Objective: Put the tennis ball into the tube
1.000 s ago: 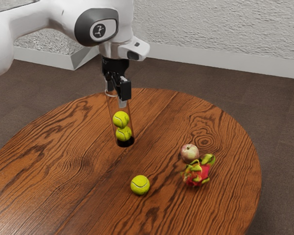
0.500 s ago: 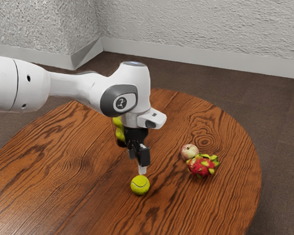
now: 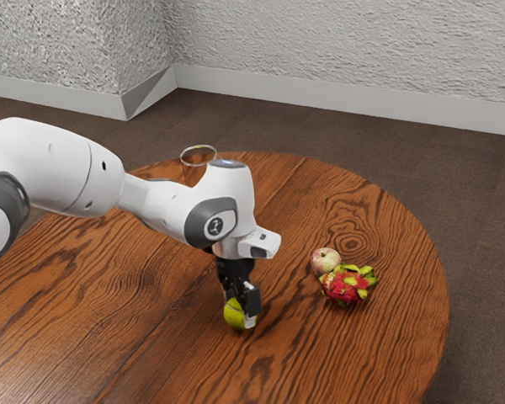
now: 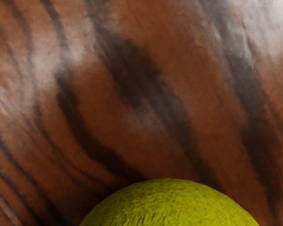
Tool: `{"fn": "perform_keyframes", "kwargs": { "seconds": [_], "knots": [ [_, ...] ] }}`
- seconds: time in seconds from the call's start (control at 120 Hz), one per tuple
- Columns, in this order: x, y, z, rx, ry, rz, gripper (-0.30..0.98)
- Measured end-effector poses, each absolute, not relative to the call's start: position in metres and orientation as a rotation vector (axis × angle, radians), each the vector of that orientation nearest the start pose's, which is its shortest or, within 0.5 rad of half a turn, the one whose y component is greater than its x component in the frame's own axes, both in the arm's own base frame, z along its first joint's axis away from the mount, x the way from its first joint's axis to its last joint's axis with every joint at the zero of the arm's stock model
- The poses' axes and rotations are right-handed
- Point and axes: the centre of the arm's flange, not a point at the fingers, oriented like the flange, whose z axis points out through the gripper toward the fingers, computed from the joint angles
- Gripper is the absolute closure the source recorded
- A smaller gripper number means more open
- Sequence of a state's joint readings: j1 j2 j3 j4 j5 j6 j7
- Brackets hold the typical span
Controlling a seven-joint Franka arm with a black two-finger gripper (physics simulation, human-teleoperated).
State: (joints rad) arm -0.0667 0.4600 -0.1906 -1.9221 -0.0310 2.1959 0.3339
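Down at the loose tennis ball (image 3: 235,315), my gripper (image 3: 240,311) has one finger on each side of it and is shut on it. The near finger covers part of the ball in the exterior view. The ball's fuzzy top (image 4: 170,205) shows at the wrist view's lower edge. Behind the arm stands the clear tube, its round rim (image 3: 199,146) visible above the arm. The tube's lower part and the balls inside are hidden by the arm.
An apple (image 3: 325,260) and a dragon fruit (image 3: 348,284) lie close together toward the exterior view's right on the round wooden table (image 3: 387,337). The arm spans the table from the exterior view's left.
From above the tube, my hand has come over to the loose ball and down around it, and has closed on it. The dragon fruit has shifted and turned beside the apple.
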Motion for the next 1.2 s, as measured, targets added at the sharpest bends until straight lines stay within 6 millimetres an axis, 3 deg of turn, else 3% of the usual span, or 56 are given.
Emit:
{"fn": "perform_keyframes", "kwargs": {
  "seconds": [0.167,0.342,0.525,0.65,0.942,1.042,1.2],
  "knots": [
    [0.585,-0.150,0.245,-3.119,0.895,0.252,0.23],
    [0.583,-0.147,0.250,-3.114,0.891,0.246,0.29],
    [0.586,-0.142,0.325,-3.072,0.899,0.150,0.32],
    [0.614,-0.136,0.400,-3.023,0.898,0.001,0.33],
    [0.656,-0.087,0.558,-2.902,0.780,-0.253,0.32],
    [0.663,-0.063,0.574,-2.893,0.721,-0.257,0.32],
    [0.684,-0.026,0.556,-2.899,0.640,-0.195,0.31]
  ]
}}
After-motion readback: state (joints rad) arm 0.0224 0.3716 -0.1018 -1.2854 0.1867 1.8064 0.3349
